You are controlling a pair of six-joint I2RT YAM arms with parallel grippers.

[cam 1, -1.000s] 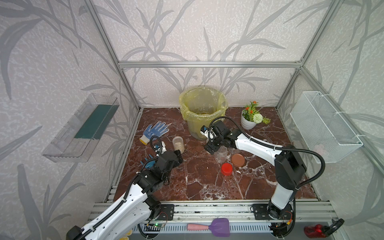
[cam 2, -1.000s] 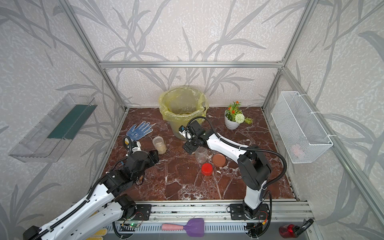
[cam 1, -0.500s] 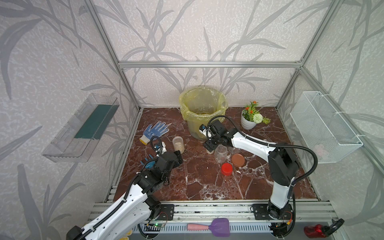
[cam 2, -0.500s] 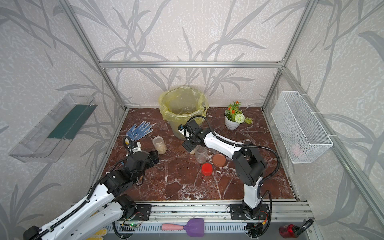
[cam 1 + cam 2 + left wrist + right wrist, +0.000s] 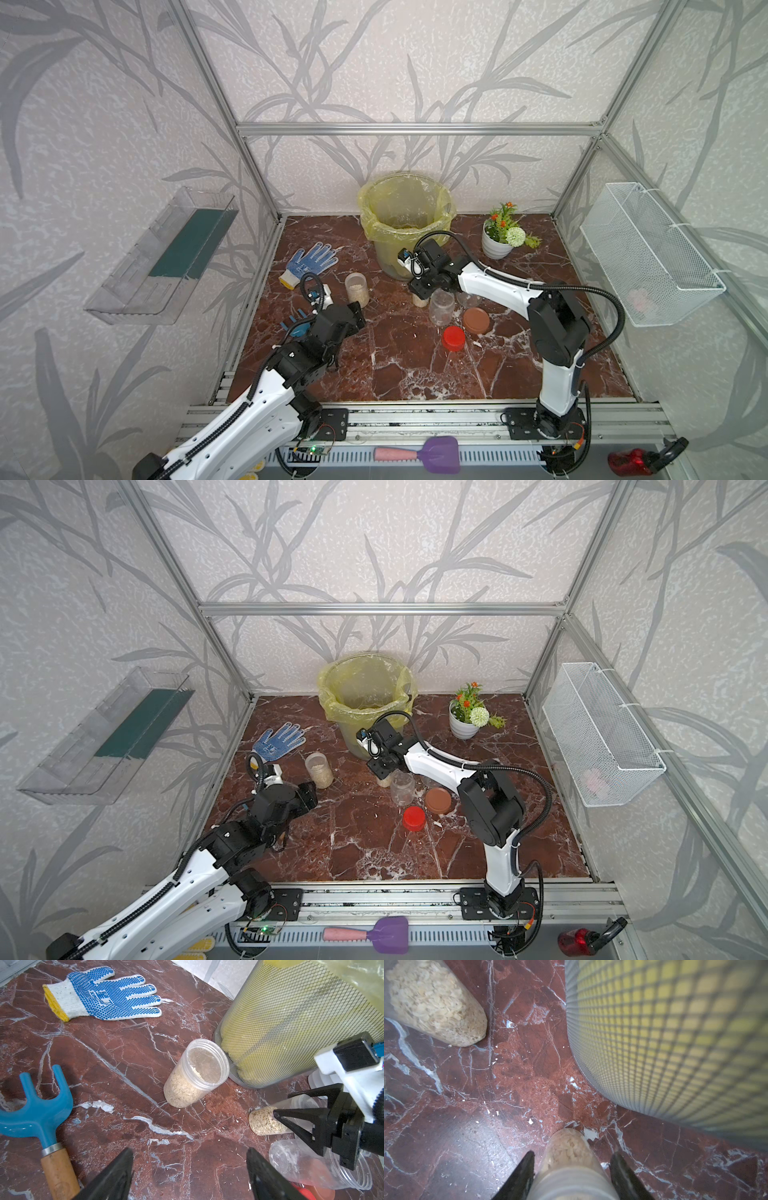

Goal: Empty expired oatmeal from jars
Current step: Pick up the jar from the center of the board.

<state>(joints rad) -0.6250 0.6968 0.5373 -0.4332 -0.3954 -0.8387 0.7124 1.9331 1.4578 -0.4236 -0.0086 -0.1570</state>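
A slim clear jar (image 5: 566,1155) of pale oatmeal (image 5: 264,1124) stands in front of the bin, and my right gripper (image 5: 573,1154) is shut on it, one black finger on each side of its neck. In both top views this jar (image 5: 419,300) (image 5: 384,780) shows just below the right gripper (image 5: 420,287). A wider jar of oatmeal (image 5: 356,289) (image 5: 187,1084) stands lidless to the left. An empty clear jar (image 5: 441,306) (image 5: 301,1165) is beside the slim one. My left gripper (image 5: 189,1151) (image 5: 356,316) hovers open over bare marble, short of the wider jar.
A mesh bin with a yellow bag (image 5: 405,195) (image 5: 675,1032) stands right behind the jars. A brown lid (image 5: 476,321) and a red lid (image 5: 453,338) lie on the marble. A blue-dotted glove (image 5: 104,995), a blue hand rake (image 5: 41,1105) and a flower pot (image 5: 496,245) are nearby.
My right gripper has shifted slightly left onto the slim jar and its jaws have come together on it. The left arm has not moved.
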